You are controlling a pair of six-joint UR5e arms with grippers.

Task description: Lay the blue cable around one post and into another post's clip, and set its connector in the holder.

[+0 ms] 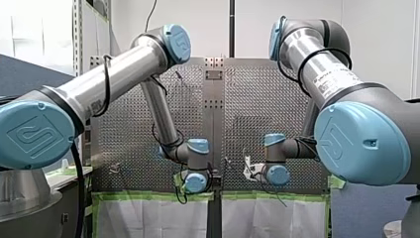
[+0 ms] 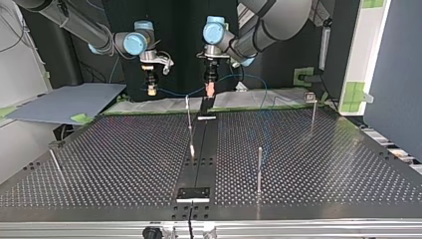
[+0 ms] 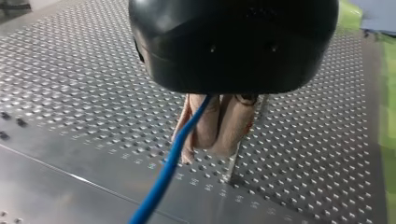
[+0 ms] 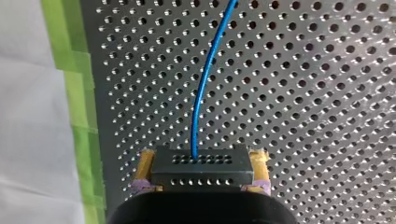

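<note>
Routing looks the aim: my right gripper (image 4: 203, 158) clamps the connector (image 4: 203, 168), my left gripper (image 3: 208, 148) pinches the blue cable (image 3: 161, 182) further along, both raised over the far edge of the table (image 2: 124, 149) in the top view, beyond the posts (image 2: 259, 169).

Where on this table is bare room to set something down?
Top view: bare between the left-edge post and the middle post, and between the near post and the far-right post. Crowded at the far edge: my left gripper holds the blue cable, my right gripper its connector.
</note>
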